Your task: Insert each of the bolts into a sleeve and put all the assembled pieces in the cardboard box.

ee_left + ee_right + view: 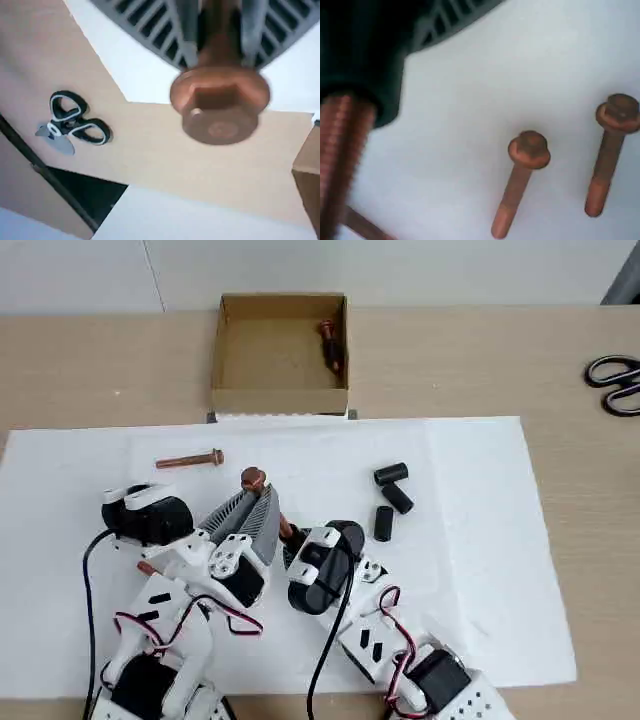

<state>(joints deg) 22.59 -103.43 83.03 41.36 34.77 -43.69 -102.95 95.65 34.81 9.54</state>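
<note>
My left gripper (258,502) is shut on a copper bolt (253,479), whose flanged head (220,105) sticks out past the grey fingers (150,25). The bolt's threaded end (340,150) meets a black sleeve (360,50) held in my right gripper (296,540), just right of the left one. A loose bolt (190,459) lies on the white paper to the left. Three loose black sleeves (391,474) (398,498) (384,523) lie to the right. The cardboard box (280,400) at the back holds one assembled piece (330,345). Two more bolts (522,180) (610,150) lie on the paper.
White paper (480,570) covers the near half of the wooden table. Scissors (615,383) lie at the far right edge, and the scissors (75,125) are also in the left wrist view. Both arm bases crowd the front edge.
</note>
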